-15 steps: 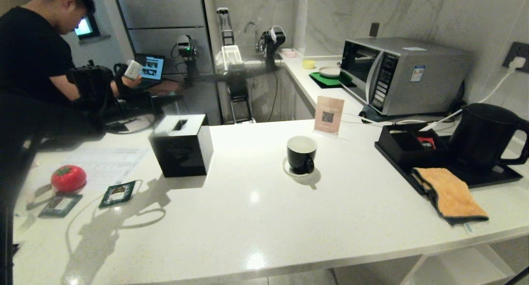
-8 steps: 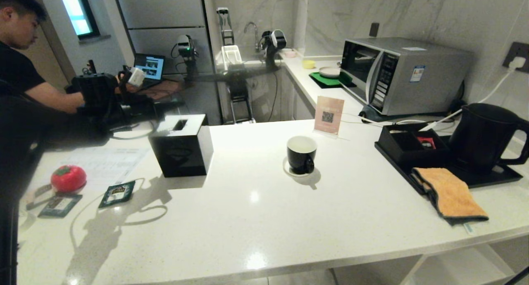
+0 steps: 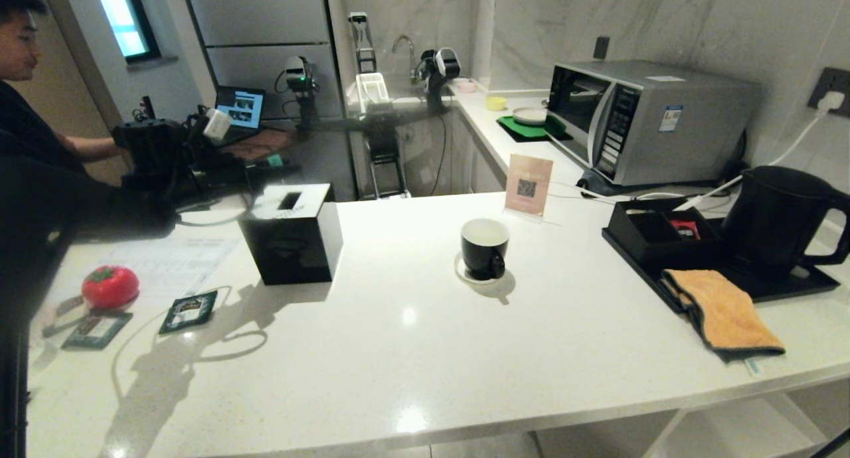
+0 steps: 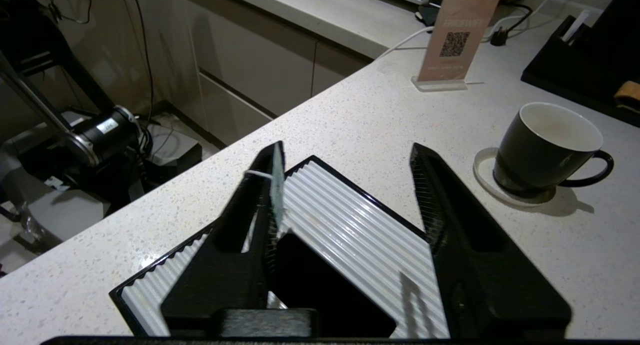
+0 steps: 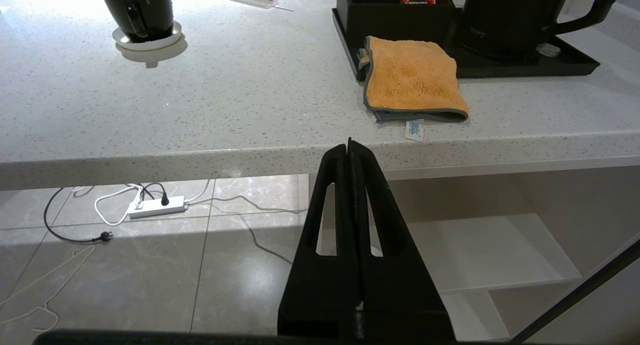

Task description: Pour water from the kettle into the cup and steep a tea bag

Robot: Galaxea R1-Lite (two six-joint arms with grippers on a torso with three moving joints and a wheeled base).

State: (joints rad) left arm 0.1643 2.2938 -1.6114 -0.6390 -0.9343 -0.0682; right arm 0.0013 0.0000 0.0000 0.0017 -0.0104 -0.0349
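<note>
On the white counter (image 3: 425,352) I saw the kettle (image 3: 777,219) on its black tray (image 3: 800,282) at the far right. Mid-counter stood the cup (image 3: 484,247) on its saucer (image 3: 461,270). My left gripper (image 4: 345,160) hung spread apart over the tissue box (image 4: 345,235); a small tag (image 4: 276,182) clung to one finger. My right gripper (image 5: 349,147) was closed, empty.
</note>
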